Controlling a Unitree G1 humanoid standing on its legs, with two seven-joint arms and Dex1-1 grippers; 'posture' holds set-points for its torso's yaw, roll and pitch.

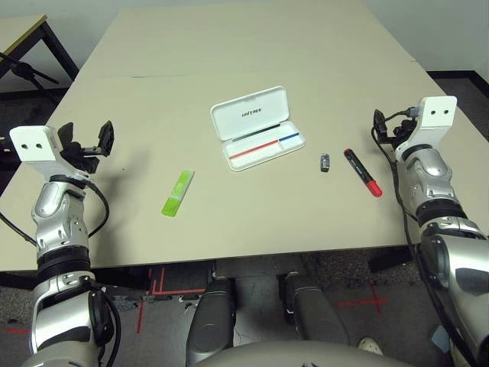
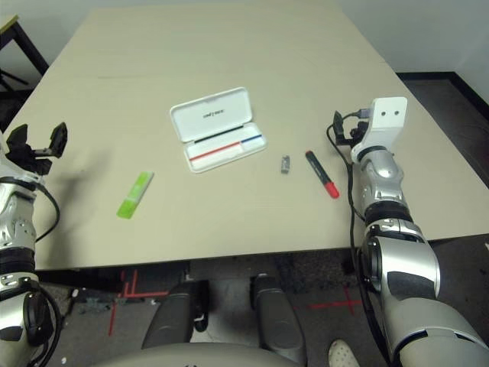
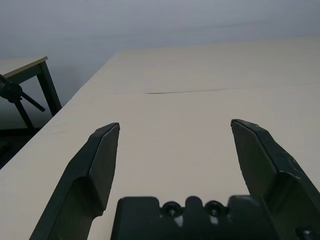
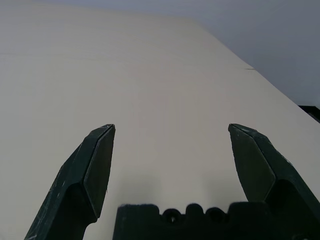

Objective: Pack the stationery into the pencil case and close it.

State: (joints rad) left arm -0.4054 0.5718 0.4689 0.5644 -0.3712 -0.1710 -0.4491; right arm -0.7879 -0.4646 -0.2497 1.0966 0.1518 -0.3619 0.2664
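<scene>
- The pencil case lies open in the middle of the bench, lid folded back, so its tray is free to receive things from above.
- The green stick lies toward the left gripper; the red marker and the small dark block lie toward the right gripper, so probably each arm takes its own side.
- Both grippers hover at the bench edges with fingers wide and empty; only the red-and-blue pencil is packed yet.
</scene>
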